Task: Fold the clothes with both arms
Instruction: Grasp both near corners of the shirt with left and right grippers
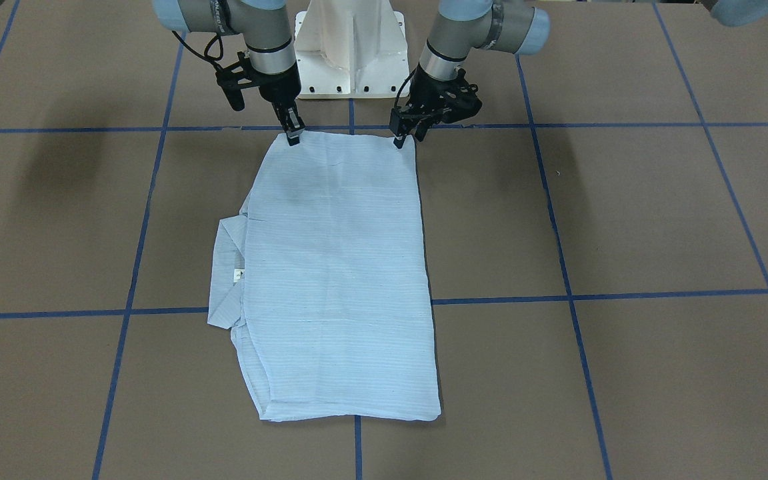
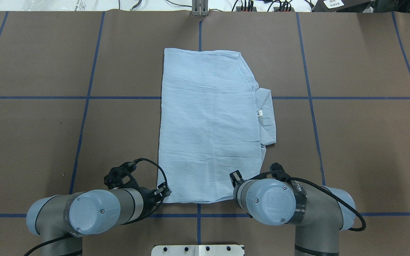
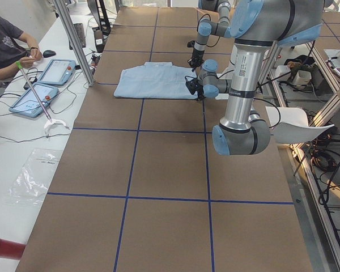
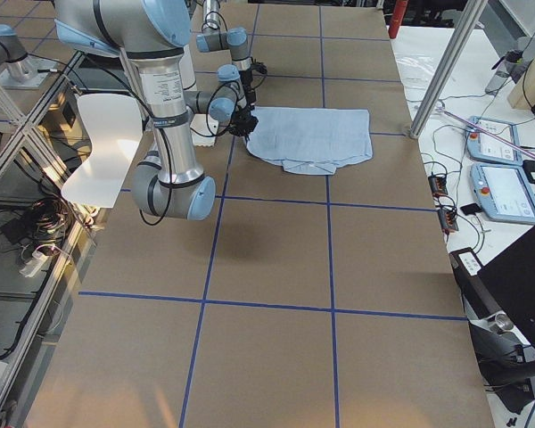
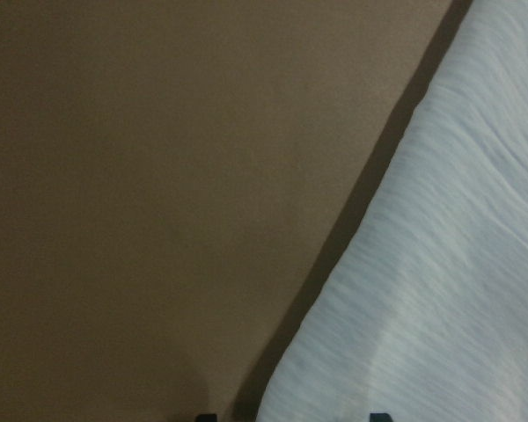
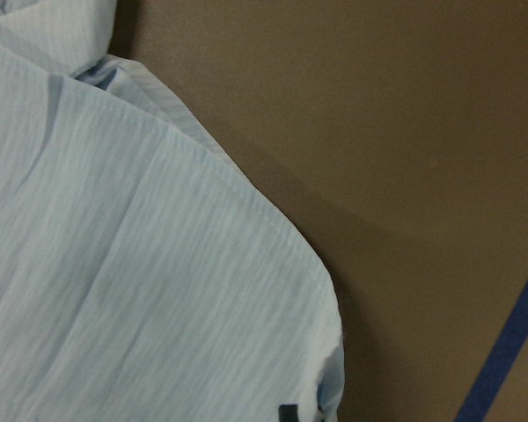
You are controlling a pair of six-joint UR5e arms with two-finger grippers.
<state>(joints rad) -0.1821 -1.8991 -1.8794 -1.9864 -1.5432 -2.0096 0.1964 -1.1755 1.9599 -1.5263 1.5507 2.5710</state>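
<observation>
Shirt (image 2: 208,124) lies folded flat mid-surface (image 2: 351,142), collar (image 2: 267,121) poking out toward the robot's right. Left gripper (image 1: 408,138) sits low at one near corner, jaws apart astride the hem. Right gripper (image 1: 293,137) touches the other near corner, and its jaws are shut.

Almost nothing legible.
- Black band (image 2: 299,188) on the right arm (image 2: 319,209), just behind the right gripper (image 1: 293,138): white lettering, looks like "WA…", rest unreadable.
- Neck label (image 2: 260,113) on the shirt (image 2: 208,121), well ahead of both jaws: too small to read.
- Code sticker (image 3: 242,67) on the left arm (image 3: 241,96), high above the left gripper (image 1: 401,138): pattern only, no readable characters.
</observation>
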